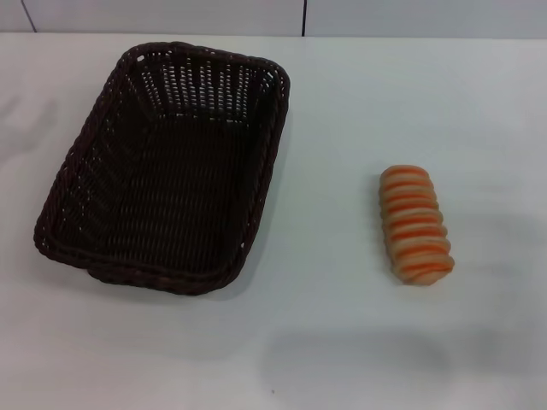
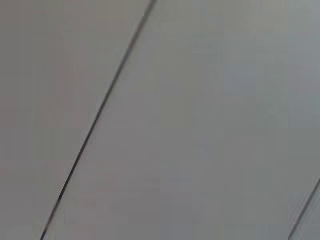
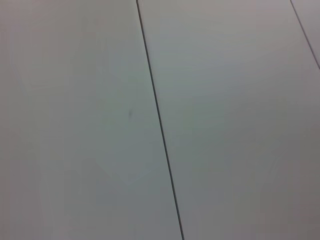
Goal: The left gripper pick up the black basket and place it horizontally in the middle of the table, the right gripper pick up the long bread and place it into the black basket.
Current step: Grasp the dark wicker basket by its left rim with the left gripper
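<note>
Two task things lie on the white desk point(image 1: 325, 342) in the head view: the black basket point(image 1: 167, 162), empty and angled lengthwise rather than horizontal, and the long bread point(image 1: 415, 224) well apart to the basket's right; neither gripper shows in any view, so I cannot tell if they are open or closed. Likely risks: the low sloped rim slipping from a thin pinch, the basket landing skewed, or the ridged loaf rolling when squeezed. Both wrist views show only plain grey panels with dark seams, no task things.
</note>
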Controlling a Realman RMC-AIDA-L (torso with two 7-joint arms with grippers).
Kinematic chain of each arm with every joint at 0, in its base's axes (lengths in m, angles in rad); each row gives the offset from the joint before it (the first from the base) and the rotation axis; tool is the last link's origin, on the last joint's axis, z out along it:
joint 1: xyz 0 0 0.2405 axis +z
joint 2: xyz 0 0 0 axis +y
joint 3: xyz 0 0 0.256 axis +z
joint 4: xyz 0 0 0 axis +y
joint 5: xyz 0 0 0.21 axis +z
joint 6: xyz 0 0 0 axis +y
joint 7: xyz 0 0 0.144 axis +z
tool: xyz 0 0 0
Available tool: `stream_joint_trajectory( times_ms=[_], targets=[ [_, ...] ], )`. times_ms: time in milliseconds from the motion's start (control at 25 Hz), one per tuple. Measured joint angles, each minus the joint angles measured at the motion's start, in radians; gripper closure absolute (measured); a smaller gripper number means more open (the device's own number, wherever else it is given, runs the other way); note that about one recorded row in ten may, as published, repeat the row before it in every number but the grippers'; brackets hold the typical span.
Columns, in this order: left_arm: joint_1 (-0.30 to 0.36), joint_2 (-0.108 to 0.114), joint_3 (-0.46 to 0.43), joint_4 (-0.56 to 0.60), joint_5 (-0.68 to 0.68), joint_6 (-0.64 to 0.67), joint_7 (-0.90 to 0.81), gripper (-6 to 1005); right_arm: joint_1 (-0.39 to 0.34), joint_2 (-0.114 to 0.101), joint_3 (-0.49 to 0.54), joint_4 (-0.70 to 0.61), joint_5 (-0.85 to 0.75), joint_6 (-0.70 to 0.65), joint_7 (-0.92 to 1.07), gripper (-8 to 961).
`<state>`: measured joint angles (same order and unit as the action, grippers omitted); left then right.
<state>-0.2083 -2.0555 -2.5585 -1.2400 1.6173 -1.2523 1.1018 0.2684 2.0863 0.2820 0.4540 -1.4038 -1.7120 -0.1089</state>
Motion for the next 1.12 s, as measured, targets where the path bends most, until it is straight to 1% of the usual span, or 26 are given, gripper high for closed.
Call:
stream_joint_trajectory(
  times_ms=[120, 200, 240, 280, 320, 360, 400, 440, 520, 560, 600, 760, 800, 840, 920, 1120],
  targets=[
    [-0.005, -0.001, 0.031, -0.173, 0.190, -0.010, -0.175, 305, 0.001, 0.000, 0.000, 0.000, 0.002, 0.000, 0.000, 258],
    [-0.010, -0.001, 0.076, -0.311, 0.335, -0.024, -0.298, 305, 0.001, 0.000, 0.000, -0.001, 0.002, 0.000, 0.000, 258],
    [-0.015, -0.001, 0.085, -0.338, 0.371, -0.032, -0.324, 305, 0.001, 0.000, 0.000, -0.001, 0.002, 0.000, 0.000, 259],
    [-0.015, -0.001, 0.085, -0.338, 0.371, -0.032, -0.324, 305, 0.001, 0.000, 0.000, -0.001, 0.002, 0.000, 0.000, 259],
    [-0.030, -0.001, 0.114, -0.404, 0.470, -0.063, -0.388, 305, 0.002, -0.001, 0.000, -0.001, 0.003, 0.000, 0.000, 259],
    [-0.030, -0.001, 0.114, -0.404, 0.470, -0.063, -0.388, 305, 0.002, -0.001, 0.000, -0.001, 0.003, 0.000, 0.000, 259],
    [-0.048, 0.000, 0.149, -0.456, 0.558, -0.097, -0.439, 305, 0.002, -0.002, 0.001, -0.002, 0.004, 0.000, 0.000, 259],
    [-0.048, 0.000, 0.149, -0.456, 0.558, -0.097, -0.439, 305, 0.002, -0.002, 0.001, -0.002, 0.004, 0.000, 0.000, 259],
    [-0.065, -0.002, 0.213, -0.507, 0.663, -0.146, -0.484, 305, 0.003, -0.002, 0.002, -0.003, 0.005, 0.000, 0.000, 259],
    [-0.065, -0.002, 0.213, -0.507, 0.663, -0.146, -0.484, 305, 0.003, -0.002, 0.002, -0.003, 0.005, 0.000, 0.000, 259],
    [-0.073, -0.004, 0.280, -0.531, 0.728, -0.173, -0.514, 305, 0.003, -0.002, 0.002, -0.003, 0.005, 0.000, 0.000, 259],
    [-0.084, -0.005, 0.363, -0.540, 0.787, -0.198, -0.551, 305, 0.004, -0.002, 0.003, -0.005, 0.006, 0.000, 0.000, 258],
    [-0.089, -0.006, 0.403, -0.542, 0.812, -0.204, -0.573, 305, 0.005, -0.002, 0.003, -0.005, 0.006, 0.000, 0.000, 258],
    [-0.089, -0.006, 0.403, -0.542, 0.812, -0.204, -0.573, 305, 0.006, -0.002, 0.003, -0.005, 0.006, 0.000, 0.000, 258],
    [-0.091, -0.008, 0.453, -0.543, 0.827, -0.206, -0.598, 305, 0.008, -0.003, 0.003, -0.006, 0.006, 0.001, 0.000, 258],
    [-0.089, -0.011, 0.473, -0.529, 0.836, -0.198, -0.616, 305, 0.009, -0.003, 0.003, -0.008, 0.006, 0.004, 0.000, 258]
  ],
)
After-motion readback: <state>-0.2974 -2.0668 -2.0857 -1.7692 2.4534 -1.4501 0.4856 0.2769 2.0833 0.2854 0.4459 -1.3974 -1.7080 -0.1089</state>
